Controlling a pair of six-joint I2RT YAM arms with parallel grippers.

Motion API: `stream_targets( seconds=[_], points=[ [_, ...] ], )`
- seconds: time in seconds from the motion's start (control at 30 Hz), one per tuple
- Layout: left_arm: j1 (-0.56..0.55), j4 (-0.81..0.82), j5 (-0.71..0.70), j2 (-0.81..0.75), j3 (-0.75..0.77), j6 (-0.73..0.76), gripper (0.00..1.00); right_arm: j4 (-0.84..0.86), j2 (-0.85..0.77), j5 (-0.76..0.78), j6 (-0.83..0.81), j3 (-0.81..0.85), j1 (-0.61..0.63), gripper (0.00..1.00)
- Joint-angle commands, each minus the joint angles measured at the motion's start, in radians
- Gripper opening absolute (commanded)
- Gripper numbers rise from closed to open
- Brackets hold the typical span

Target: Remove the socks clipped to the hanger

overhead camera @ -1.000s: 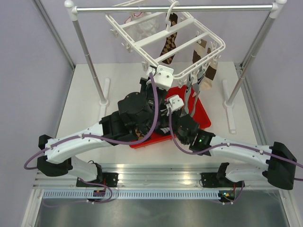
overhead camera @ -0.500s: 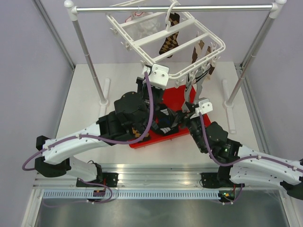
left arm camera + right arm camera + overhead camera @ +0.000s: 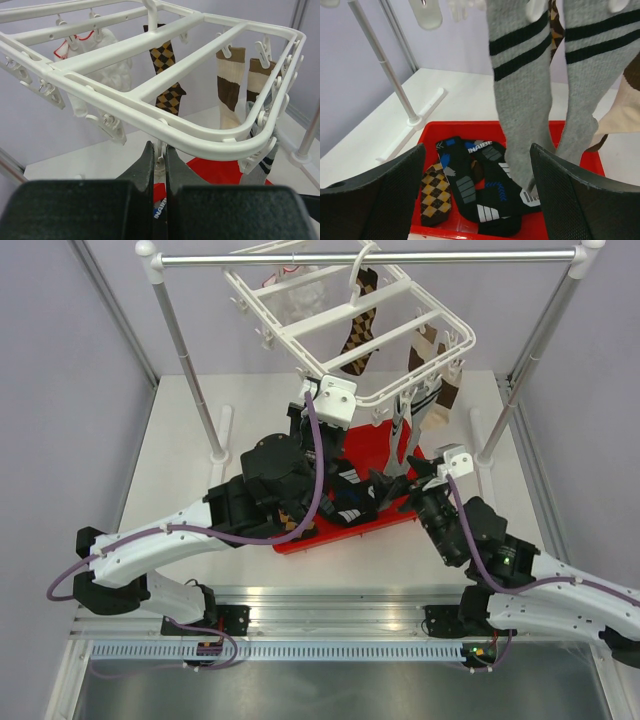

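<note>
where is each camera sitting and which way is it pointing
top external: above and behind the robot, looking down on the hanger, red tray, left arm and right arm.
left wrist: at the hanger's front edge, looking forward across its frame; left fingers pressed together at bottom.
right wrist: low, facing the hanging grey socks and the tray; right fingers spread wide at both edges.
shared: both wrist views show the grey socks and red tray.
</note>
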Motion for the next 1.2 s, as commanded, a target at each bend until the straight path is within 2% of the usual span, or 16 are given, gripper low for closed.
stream_targets(
  seconds=[0.0,0.17,0.33,0.5,0.67,0.73,0.83,0.93,1.03,1.07,1.17],
  points=[
    [0.012,0.023,-0.002,-0.024,0.002,-0.025,0.02,-0.054,-0.053,0.02,0.006,0.043,0.002,0.88],
    [0.012,0.024,0.001,-0.022,0.008,-0.022,0.02,-0.085,-0.07,0.091,0.0,0.015,0.002,0.9],
    [0.012,0.024,0.003,-0.027,0.005,-0.024,0.02,-0.005,0.023,0.131,-0.043,-0.016,-0.004,0.92],
    [0.012,0.023,0.004,-0.028,0.01,-0.019,0.02,0.045,0.14,0.131,-0.046,-0.016,-0.074,0.92],
    [0.012,0.023,0.004,-0.034,0.007,-0.017,0.02,0.169,0.172,0.134,-0.078,-0.078,-0.128,0.91],
    [0.012,0.023,0.003,-0.034,0.007,-0.017,0.02,0.269,0.18,0.126,-0.127,-0.123,-0.127,0.9],
    [0.01,0.023,0.001,-0.044,0.001,-0.019,0.02,0.376,0.189,0.106,-0.155,-0.161,-0.128,0.84],
    [0.013,0.024,0.0,-0.051,-0.003,-0.019,0.02,0.446,0.206,0.106,-0.179,-0.184,-0.127,0.69],
    [0.013,0.023,0.0,-0.057,-0.007,-0.021,0.02,0.482,0.211,0.106,-0.189,-0.197,-0.128,0.44],
    [0.016,0.024,0.0,-0.059,-0.009,-0.021,0.02,0.486,0.207,0.108,-0.19,-0.198,-0.128,0.29],
    [0.022,0.023,-0.002,-0.065,-0.024,-0.031,0.02,0.484,0.178,0.095,-0.184,-0.201,-0.128,0.01]
  ],
)
